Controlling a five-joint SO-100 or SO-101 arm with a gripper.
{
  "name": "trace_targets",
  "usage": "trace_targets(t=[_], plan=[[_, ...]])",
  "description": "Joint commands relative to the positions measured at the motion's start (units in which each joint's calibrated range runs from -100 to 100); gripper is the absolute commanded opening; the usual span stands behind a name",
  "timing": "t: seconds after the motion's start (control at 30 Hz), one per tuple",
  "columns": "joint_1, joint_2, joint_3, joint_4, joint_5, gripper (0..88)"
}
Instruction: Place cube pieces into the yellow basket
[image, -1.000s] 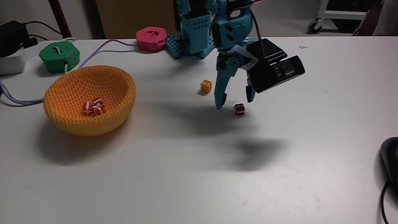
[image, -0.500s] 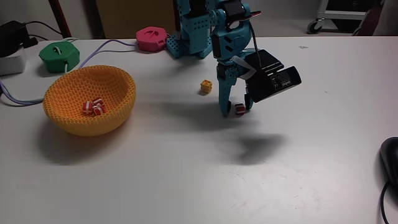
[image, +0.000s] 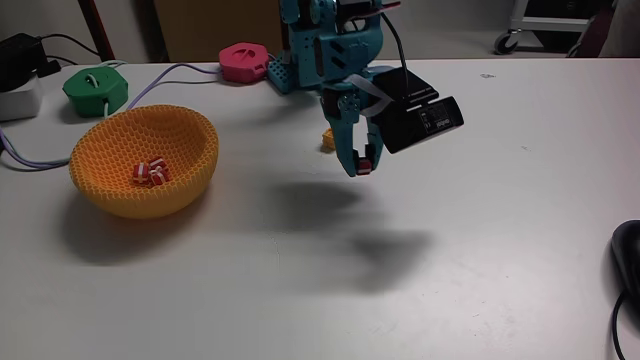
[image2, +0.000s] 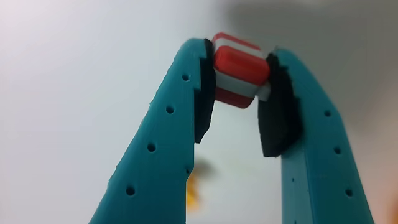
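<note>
Sitting over by the table's (image: 480, 290) left edge in the fixed view, there's the yellow basket (image: 145, 160), honeycomb mesh all round, and down in its bowl you can see red-and-white striped cubes (image: 151, 172) bunched together. Behind it at the back left, a green round gadget (image: 96, 88) with a cable, and further along the back edge a pink round gadget (image: 243, 61). Moving right, the teal arm (image: 320, 45) rises from its base at the back of the table, middle. Just beside it, the plain yellow-orange cube (image: 327, 139) rests on the table, partly hidden behind the fingers. And here's the gripper (image: 360, 167), up off the surface with its shadow on the table below, pinching a red-and-white striped cube (image: 365, 165) at its tips. The wrist view shows it clean: that striped cube (image2: 238, 71) squeezed between the two dark pads (image2: 277, 106), gripper (image2: 239, 78) clamped tight on both sides, white table beyond. A blurred orange smudge (image2: 192, 190) peeks out low between the fingers. Far right edge, a dark object, cut off
</note>
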Motion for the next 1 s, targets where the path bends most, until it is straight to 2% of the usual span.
trace_targets(t=[0.0,0.17,0.33,0.37,0.4,0.43,0.57,0.77,0.83,0.97], plan=[[11.3,-8.6,-11.9,14.7,6.6,0.0],[32.4,-13.5,-19.7,23.8,16.5,0.0],[48.3,-13.3,-13.4,16.7,21.8,0.1],[49.9,-13.3,-11.7,15.1,21.9,7.9],[50.6,-13.3,-11.1,15.2,22.6,28.4],[51.0,-13.3,-11.1,15.6,23.3,34.2],[50.2,-14.0,-11.8,17.4,23.2,41.0],[45.1,-14.4,-17.0,23.8,21.6,43.7],[41.4,-15.1,-18.7,27.7,18.2,42.3],[25.3,-16.6,-19.0,34.5,5.7,39.1]])
